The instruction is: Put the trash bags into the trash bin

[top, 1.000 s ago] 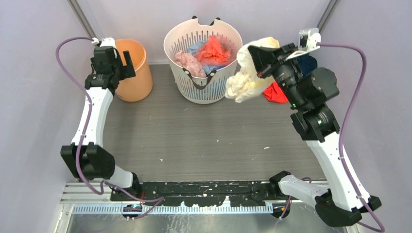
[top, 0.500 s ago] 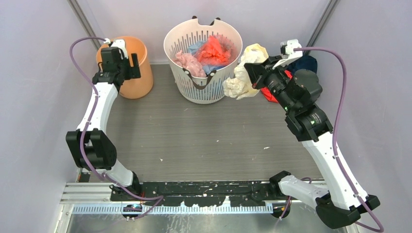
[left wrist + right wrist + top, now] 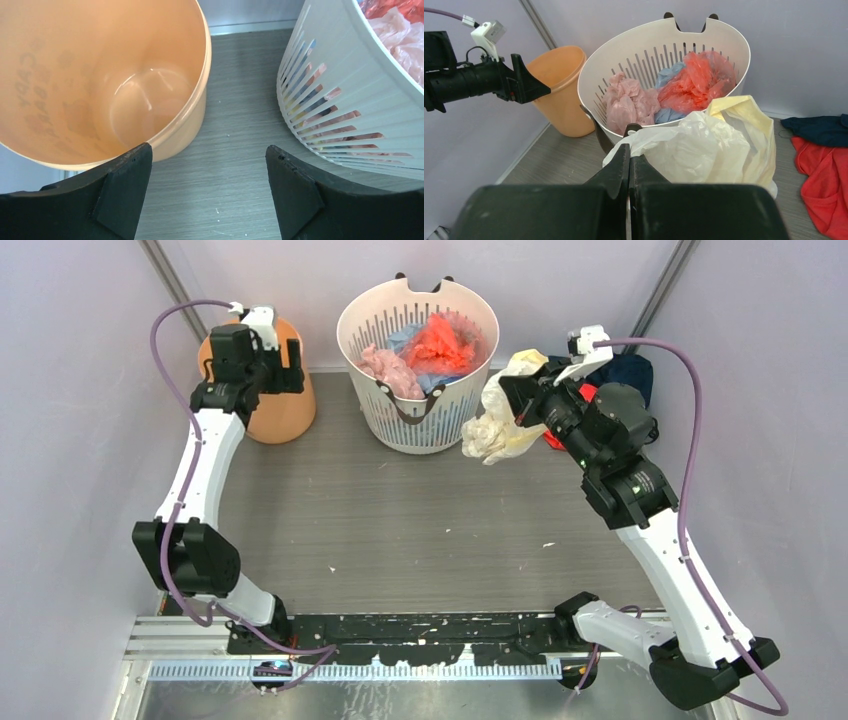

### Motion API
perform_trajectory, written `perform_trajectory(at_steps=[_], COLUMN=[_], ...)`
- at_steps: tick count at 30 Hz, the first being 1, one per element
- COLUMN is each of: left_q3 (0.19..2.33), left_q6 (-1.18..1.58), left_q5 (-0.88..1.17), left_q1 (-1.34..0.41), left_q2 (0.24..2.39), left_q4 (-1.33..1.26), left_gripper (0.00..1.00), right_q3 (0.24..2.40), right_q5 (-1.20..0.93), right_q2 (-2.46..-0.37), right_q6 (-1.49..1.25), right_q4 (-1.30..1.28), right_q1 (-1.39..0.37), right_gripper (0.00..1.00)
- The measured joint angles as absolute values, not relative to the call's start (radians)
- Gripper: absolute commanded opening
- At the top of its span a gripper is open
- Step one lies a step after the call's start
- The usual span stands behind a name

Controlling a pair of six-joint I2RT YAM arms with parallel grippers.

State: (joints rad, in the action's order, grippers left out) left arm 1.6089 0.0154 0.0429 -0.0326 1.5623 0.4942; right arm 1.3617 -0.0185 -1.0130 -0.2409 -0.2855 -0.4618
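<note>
The pale-yellow trash bag (image 3: 503, 410) hangs crumpled from my right gripper (image 3: 512, 390), which is shut on its film, just right of the white basket; it fills the right wrist view (image 3: 704, 147) past the closed fingertips (image 3: 629, 155). The orange trash bin (image 3: 275, 410) stands at the back left, partly hidden by my left arm. My left gripper (image 3: 290, 365) is open and empty, above the bin's right rim. In the left wrist view the bin (image 3: 125, 90) is empty, with the open left gripper (image 3: 209, 160) over the gap between bin and basket.
The white slotted basket (image 3: 400, 430) holds red, pink and blue plastic bundles (image 3: 437, 345) at the back centre; it also shows in the left wrist view (image 3: 345, 110) and right wrist view (image 3: 624, 70). A red and navy cloth heap (image 3: 625, 375) lies at the back right. Walls enclose the table.
My right gripper has lowered with the bag, which now hangs lower beside the basket. My left gripper has moved further back and right over the bin's rim.
</note>
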Motion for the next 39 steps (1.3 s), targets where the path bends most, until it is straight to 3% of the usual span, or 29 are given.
perform_trajectory(at_steps=[5, 14, 17, 20, 23, 32, 39], left_q3=[1.631, 1.775, 1.777, 1.780, 1.796, 1.875, 1.766], left_q6=[-0.012, -0.028, -0.027, -0.018, 0.002, 0.079, 0.129], left_q5=[0.056, 0.080, 0.079, 0.062, 0.043, -0.009, -0.022], left_q1=[-0.032, -0.032, -0.032, -0.032, -0.032, -0.040, -0.150], left_q2=[1.584, 1.837, 1.864, 1.866, 1.866, 1.852, 1.718], left_q4=[0.476, 0.469, 0.471, 0.482, 0.506, 0.715, 0.857], left_gripper=[0.84, 0.83, 0.68, 0.36, 0.24, 0.19, 0.19], right_q3=[1.353, 1.341, 1.335, 1.325, 1.321, 1.320, 1.319], right_q5=[-0.019, -0.017, -0.015, 0.001, 0.008, 0.010, 0.010], right_q2=[-1.015, -1.014, -1.014, -1.012, -1.012, -1.012, -1.012], right_q6=[-0.239, -0.220, -0.212, -0.208, -0.207, -0.207, -0.209], right_q4=[-0.293, -0.332, -0.339, -0.342, -0.346, -0.346, -0.347], right_q1=[-0.462, -0.462, -0.462, -0.462, -0.462, -0.462, -0.462], right_gripper=[0.01, 0.01, 0.01, 0.01, 0.01, 0.01, 0.01])
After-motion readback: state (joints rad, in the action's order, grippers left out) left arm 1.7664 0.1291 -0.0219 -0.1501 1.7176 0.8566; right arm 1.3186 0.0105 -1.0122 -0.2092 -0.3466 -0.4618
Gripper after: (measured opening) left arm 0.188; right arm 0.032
